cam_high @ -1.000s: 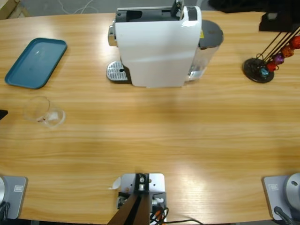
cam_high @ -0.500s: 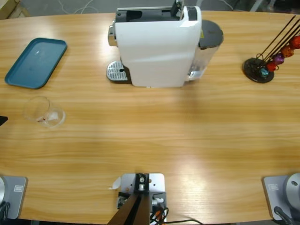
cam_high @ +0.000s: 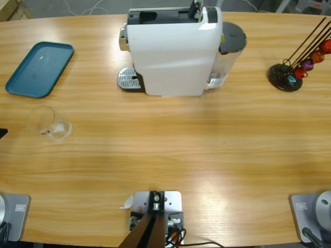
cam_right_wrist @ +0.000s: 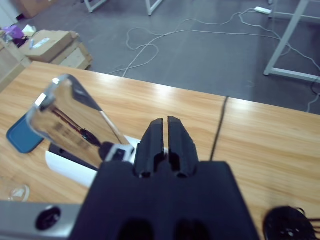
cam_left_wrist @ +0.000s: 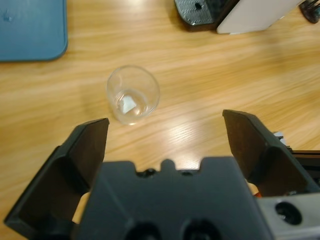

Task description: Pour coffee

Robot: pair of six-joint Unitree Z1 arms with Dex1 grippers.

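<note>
Pouring has not begun, by my reading: the tumbler stands untouched, away from the machine, and neither claw holds anything.

High view. One clear glass tumbler [cam_high: 46,123] at about 9 o'clock on the table [cam_high: 170,150], upright, alone. A faint dark trace shows at its base; whether that is the coffee I cannot tell from here. One teal tray [cam_high: 39,68] at 10 o'clock, bare. One white coffee machine [cam_high: 173,49] at 12 o'clock, its metal drip grate [cam_high: 129,79] with nothing on it. One black capsule stand [cam_high: 289,72] at 2 o'clock, with about five coloured capsules [cam_high: 313,58] visible on it. No claw clearly in view.

Left wrist view. Left claw [cam_left_wrist: 165,135] spread wide, empty, above the tumbler [cam_left_wrist: 133,94] and short of it. Glass looks nearly empty; only a pale glint at the bottom. Tray corner [cam_left_wrist: 31,29] beside it, apart.

Right wrist view. Right claw [cam_right_wrist: 164,142] closed tight on nothing, raised well above the table, looking out over the machine [cam_right_wrist: 75,130] toward the room floor.

Left to do, as judged: grasp the glass, carry it, pour.
</note>
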